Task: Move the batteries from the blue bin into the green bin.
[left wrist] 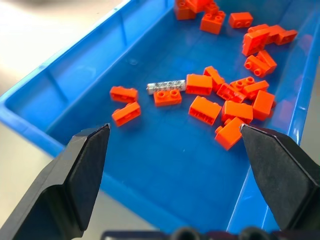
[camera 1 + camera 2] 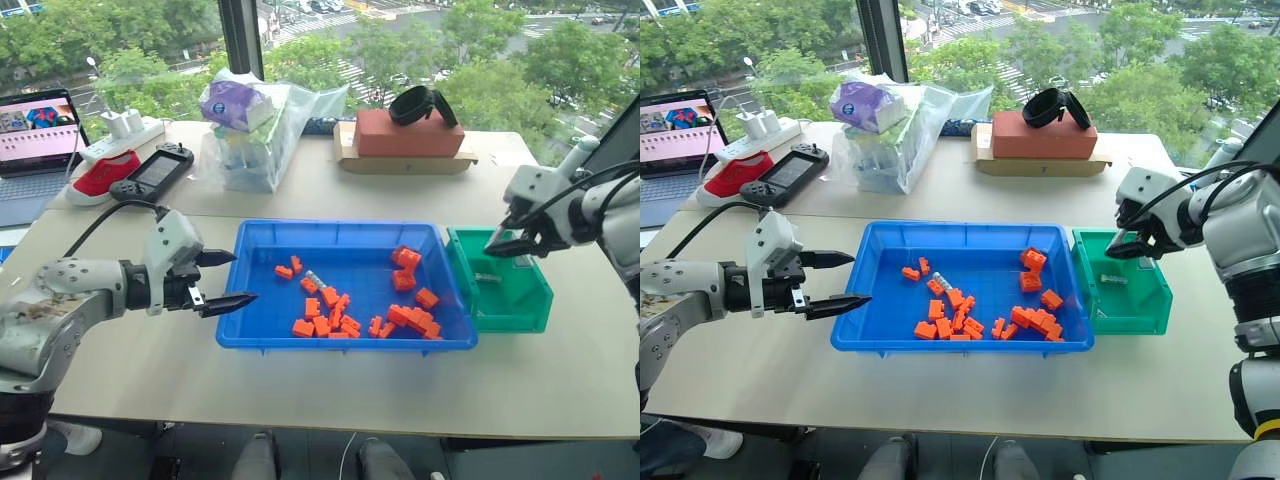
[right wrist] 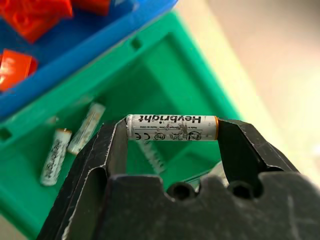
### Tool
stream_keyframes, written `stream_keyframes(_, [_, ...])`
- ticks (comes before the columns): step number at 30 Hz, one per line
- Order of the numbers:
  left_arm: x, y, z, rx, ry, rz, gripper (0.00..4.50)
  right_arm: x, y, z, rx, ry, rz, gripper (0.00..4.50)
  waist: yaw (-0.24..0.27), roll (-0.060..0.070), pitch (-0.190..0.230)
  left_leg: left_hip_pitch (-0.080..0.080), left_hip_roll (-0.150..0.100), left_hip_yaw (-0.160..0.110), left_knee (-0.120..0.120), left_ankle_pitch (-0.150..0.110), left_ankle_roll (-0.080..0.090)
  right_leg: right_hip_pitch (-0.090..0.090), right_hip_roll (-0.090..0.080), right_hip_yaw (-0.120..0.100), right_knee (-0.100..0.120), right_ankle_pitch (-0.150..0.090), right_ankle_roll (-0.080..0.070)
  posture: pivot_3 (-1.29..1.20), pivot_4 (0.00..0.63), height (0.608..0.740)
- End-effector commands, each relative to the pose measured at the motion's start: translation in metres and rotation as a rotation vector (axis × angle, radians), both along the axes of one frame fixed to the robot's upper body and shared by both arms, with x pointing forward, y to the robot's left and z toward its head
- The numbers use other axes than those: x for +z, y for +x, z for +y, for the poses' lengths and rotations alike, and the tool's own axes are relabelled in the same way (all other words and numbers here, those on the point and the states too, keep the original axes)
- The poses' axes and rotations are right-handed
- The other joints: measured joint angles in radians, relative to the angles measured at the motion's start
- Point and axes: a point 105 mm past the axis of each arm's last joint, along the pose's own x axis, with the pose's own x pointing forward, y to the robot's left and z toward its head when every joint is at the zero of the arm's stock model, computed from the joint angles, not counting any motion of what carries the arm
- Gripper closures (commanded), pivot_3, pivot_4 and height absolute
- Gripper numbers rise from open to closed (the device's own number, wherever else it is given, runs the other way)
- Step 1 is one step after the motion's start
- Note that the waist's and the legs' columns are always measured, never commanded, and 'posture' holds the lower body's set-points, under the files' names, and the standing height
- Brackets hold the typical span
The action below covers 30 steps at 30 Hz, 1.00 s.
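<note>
1. In the head views, the blue bin [image 2: 345, 345] is sitting near the bench's [image 2: 300, 190] front edge, wide and shallow, with orange blocks [image 2: 410, 318] lying scattered mostly toward its front wall and right end. One slim silvery battery in the blue bin [image 2: 315, 279] is lying among the blocks left of centre. The green bin [image 2: 535, 295], small and deeper, is standing just beside the blue bin's right end, nearest the bench's right edge, with a pale battery [image 2: 488, 277] lying on its floor.

2. Also there, the left gripper [image 2: 224, 278] is hovering just outside the blue bin's left wall, its fingers spread wide and grasping nothing. The right gripper [image 2: 513, 243] is hanging over the green bin's back part.

3. In the left wrist view, the left fingers [image 1: 85, 165] are standing far apart, empty, framing the blue bin's near wall. The battery in the blue bin [image 1: 166, 86] is lying lengthwise against an orange block.

4. In the right wrist view, the right fingers [image 3: 107, 150] are gripping a white, orange-tipped held battery [image 3: 172, 127] by its two ends, crosswise above the green bin [image 3: 165, 65]. Further batteries [image 3: 55, 156] are lying on that bin's floor.
</note>
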Motion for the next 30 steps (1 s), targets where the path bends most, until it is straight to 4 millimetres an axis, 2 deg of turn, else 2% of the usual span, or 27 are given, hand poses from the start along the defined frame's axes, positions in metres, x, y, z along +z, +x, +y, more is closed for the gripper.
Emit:
stream_keyframes(1, [0.008, 0.0, -0.001, -0.012, 0.009, -0.045, 0.0, 0.003, -0.004, -0.006, 0.01, -0.065, -0.01, 1.97, -0.002, 0.0, 0.0, 0.001, 0.0, 0.0, 0.0, 0.0, 0.0, 0.0, 0.0, 0.0, 0.0, 0.0, 0.0, 0.0, 0.15, 0.739])
stream_keyframes(4, [0.009, 0.0, 0.0, -0.009, 0.011, -0.045, 0.0, -0.009, -0.008, -0.006, 0.031, -0.078, 0.034, 1.97, 0.002, 0.0, 0.0, 0.0, 0.0, 0.0, 0.001, 0.0, 0.0, 0.001, 0.0, 0.0, 0.0, 0.0, 0.0, 0.0, 0.15, 0.739])
stream_keyframes(6, [0.009, -0.001, 0.0, -0.005, 0.012, -0.045, 0.0, -0.015, -0.012, -0.002, 0.058, -0.075, 0.059, 0.95, 0.004, 0.0, 0.0, 0.0, 0.0, 0.0, 0.001, 0.0, 0.0, 0.001, 0.0, 0.0, 0.0, 0.0, 0.0, 0.0, 0.15, 0.739])
stream_keyframes(7, [0.009, -0.001, 0.0, -0.004, 0.013, -0.045, 0.0, -0.016, -0.013, -0.001, 0.063, -0.075, 0.064, 0.74, 0.004, 0.0, 0.0, 0.0, 0.0, 0.0, 0.001, 0.0, 0.0, 0.001, 0.0, 0.0, 0.0, 0.0, 0.0, 0.0, 0.15, 0.739])
stream_keyframes(9, [0.009, -0.001, 0.0, -0.002, 0.012, -0.045, 0.0, -0.013, -0.011, -0.003, 0.053, -0.089, 0.047, 0.04, 0.003, 0.0, 0.0, 0.0, 0.0, 0.0, 0.001, 0.0, 0.0, 0.001, 0.0, 0.0, 0.0, 0.0, 0.0, 0.0, 0.15, 0.739])
stream_keyframes(12, [0.01, -0.001, 0.002, 0.004, 0.013, -0.045, 0.0, 0.003, -0.003, -0.005, 0.035, -0.1, -0.027, 0.02, 0.001, 0.0, 0.0, 0.0, 0.0, 0.0, 0.001, 0.0, 0.0, 0.001, 0.0, 0.0, 0.0, 0.0, 0.0, 0.0, 0.15, 0.739])
stream_keyframes(14, [0.009, -0.001, 0.003, 0.014, 0.019, -0.046, 0.0, 0.015, 0.001, 0.006, 0.061, -0.085, -0.069, 0.02, -0.001, 0.0, 0.0, 0.0, 0.0, 0.0, 0.001, 0.0, 0.0, 0.001, 0.0, 0.0, 0.0, 0.0, 0.0, 0.0, 0.15, 0.739])
stream_keyframes(16, [0.01, -0.001, 0.006, 0.031, 0.021, -0.053, 0.0, 0.028, 0.0, 0.03, 0.138, -0.021, -0.097, 0.02, -0.001, 0.0, 0.0, 0.0, 0.0, 0.0, 0.001, 0.0, 0.0, 0.001, 0.0, 0.0, 0.0, 0.0, 0.0, 0.0, 0.15, 0.739])
stream_keyframes(19, [0.01, -0.001, 0.012, 0.069, 0.022, -0.055, 0.0, 0.054, -0.004, 0.079, 0.295, 0.097, -0.17, 0.02, -0.007, 0.0, 0.0, 0.0, 0.0, -0.001, 0.001, 0.0, 0.0, 0.001, 0.001, 0.0, 0.001, 0.0, 0.0, 0.0, 0.15, 0.739])
stream_keyframes(22, [0.011, -0.003, 0.017, 0.1, 0.023, -0.054, 0.0, 0.06, -0.01, 0.124, 0.413, 0.223, -0.173, 0.02, -0.005, 0.0, 0.0, 0.001, 0.002, -0.001, 0.001, 0.0, 0.0, 0.0, 0.002, 0.0, 0.002, 0.0, 0.0, 0.0, 0.15, 0.739])
stream_keyframes(23, [0.011, -0.003, 0.018, 0.107, 0.025, -0.056, 0.0, 0.058, -0.012, 0.137, 0.447, 0.253, -0.162, 0.02, 0.0, 0.0, 0.0, 0.001, 0.002, -0.001, 0.001, 0.0, 0.0, 0.001, 0.002, 0.0, 0.002, 0.0, 0.0, 0.0, 0.15, 0.739])
stream_keyframes(25, [0.012, -0.005, 0.021, 0.126, 0.029, -0.062, 0.0, 0.041, -0.015, 0.183, 0.499, 0.359, -0.094, 0.02, 0.002, -0.001, 0.0, 0.0, 0.002, -0.002, 0.001, 0.0, 0.0, 0.001, 0.002, -0.001, 0.002, 0.0, 0.0, 0.0, 0.15, 0.739])
stream_keyframes(26, [0.013, -0.005, 0.022, 0.131, 0.029, -0.064, 0.0, 0.034, -0.016, 0.199, 0.504, 0.39, -0.068, 0.02, 0.001, -0.001, -0.001, 0.0, 0.002, -0.002, 0.001, 0.0, 0.0, 0.001, 0.002, -0.001, 0.002, 0.0, 0.0, 0.0, 0.15, 0.739])
stream_keyframes(28, [0.014, -0.006, 0.023, 0.149, 0.02, -0.069, 0.0, 0.015, -0.016, 0.226, 0.442, 0.461, 0.019, 0.02, 0.0, -0.001, -0.001, 0.0, 0.002, -0.002, 0.001, 0.0, 0.0, 0.001, 0.002, -0.001, 0.003, 0.0, 0.0, 0.0, 0.15, 0.739])
stream_keyframes(30, [0.015, -0.007, 0.023, 0.163, 0.014, -0.073, 0.0, 0.0, -0.017, 0.243, 0.385, 0.49, 0.081, 0.02, 0.001, -0.001, -0.001, 0.0, 0.002, -0.003, 0.001, 0.0, -0.001, 0.0, 0.003, -0.001, 0.004, 0.0, 0.0, 0.0, 0.15, 0.739])
